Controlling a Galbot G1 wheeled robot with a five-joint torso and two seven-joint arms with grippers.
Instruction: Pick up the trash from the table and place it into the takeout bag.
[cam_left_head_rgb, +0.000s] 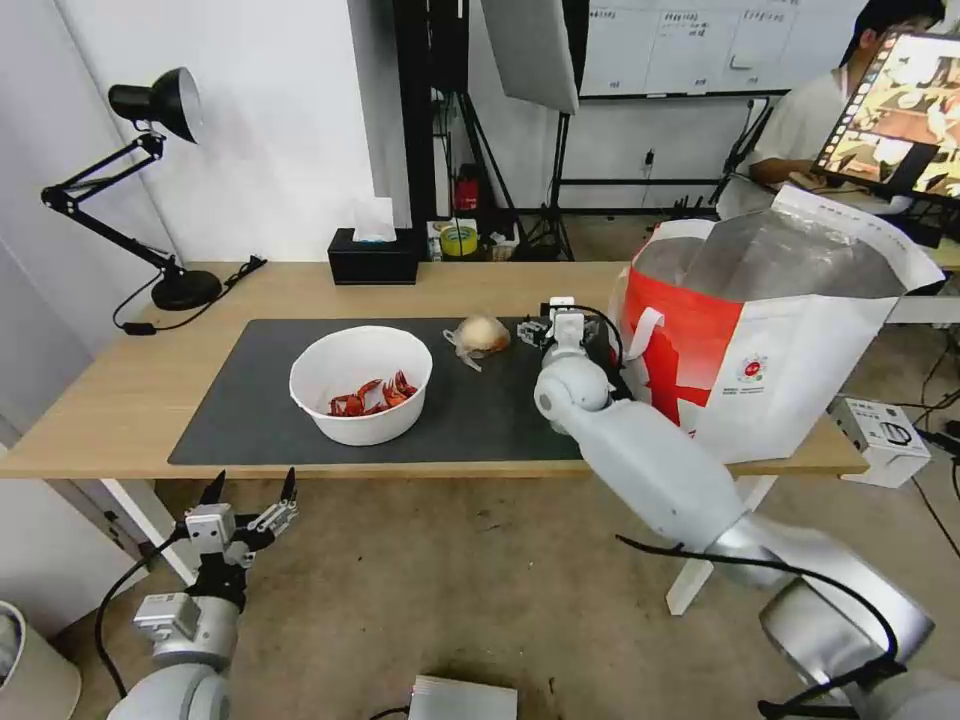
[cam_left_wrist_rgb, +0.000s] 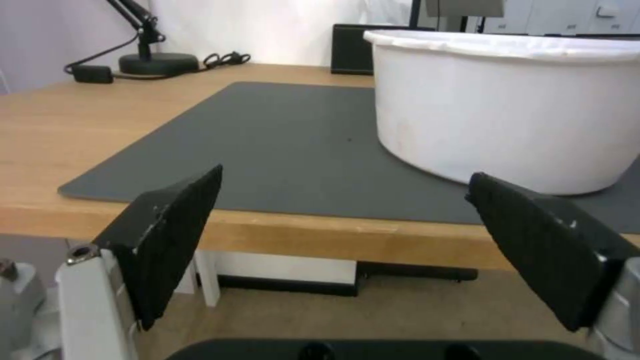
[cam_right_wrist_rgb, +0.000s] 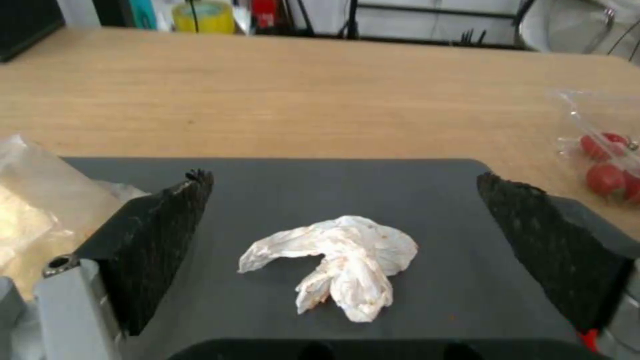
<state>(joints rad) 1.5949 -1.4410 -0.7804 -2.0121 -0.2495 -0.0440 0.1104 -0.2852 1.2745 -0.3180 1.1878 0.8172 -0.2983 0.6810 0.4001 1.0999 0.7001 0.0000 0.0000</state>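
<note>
The step in hand looks like the pick of the small white tissue wad (cam_right_wrist_rgb: 337, 260): the right hand (cam_right_wrist_rgb: 347, 240) is out over the right part of the dark grey mat (cam_left_head_rgb: 250, 400), spread wide and holding nothing, with the wad lying on the mat between its two black fingers (cam_right_wrist_rgb: 167, 240) and touching neither. To that hand's left lies the beige ball with clear film (cam_left_head_rgb: 480, 335), just beside it, and off the mat's corner on its other side sits a clear plastic bag (cam_right_wrist_rgb: 603, 150) with red round fruit inside (cherry tomatoes, I would guess). The white bowl with red crayfish shells (cam_left_head_rgb: 360, 385) stands left of centre on the mat. The takeout bag (cam_left_head_rgb: 770, 340) stands open on the right end of the counter (cam_left_head_rgb: 120, 390), its foil lining showing, close to the right arm. The left hand (cam_left_head_rgb: 250, 500) is held in front of the counter's near edge, wide open and empty, facing the bowl. By my reading none of these four pieces is in the bag yet; the next move calls for lowering the right hand until its fingers straddle the wad, closing lightly since it is soft and loose, then lifting clear of the bag's rim. The bag carries a small round logo (cam_left_head_rgb: 752, 370) with a line of print beneath, too small to read.
</note>
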